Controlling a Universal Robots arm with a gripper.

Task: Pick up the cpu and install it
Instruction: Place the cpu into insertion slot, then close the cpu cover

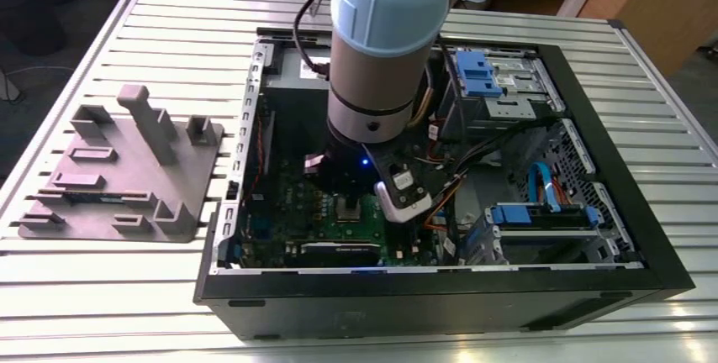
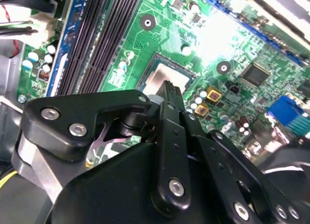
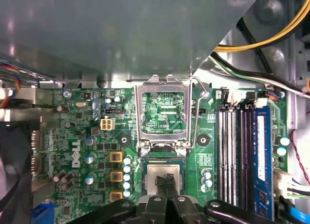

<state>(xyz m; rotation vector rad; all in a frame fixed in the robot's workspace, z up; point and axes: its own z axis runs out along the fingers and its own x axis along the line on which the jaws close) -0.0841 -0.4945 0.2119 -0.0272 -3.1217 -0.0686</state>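
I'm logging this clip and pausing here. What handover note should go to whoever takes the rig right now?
Gripper: shut, holding nothing, down inside the computer case. In both wrist views its tips are over the middle of the cpu; whether they touch it cannot be told.
Cpu: lying flat in its socket on the motherboard, no longer on the grey tray beside the case.
Done: cpu picked up and placed in the socket.
Left: the hold-down frame stands flipped open, not clamped over the cpu.
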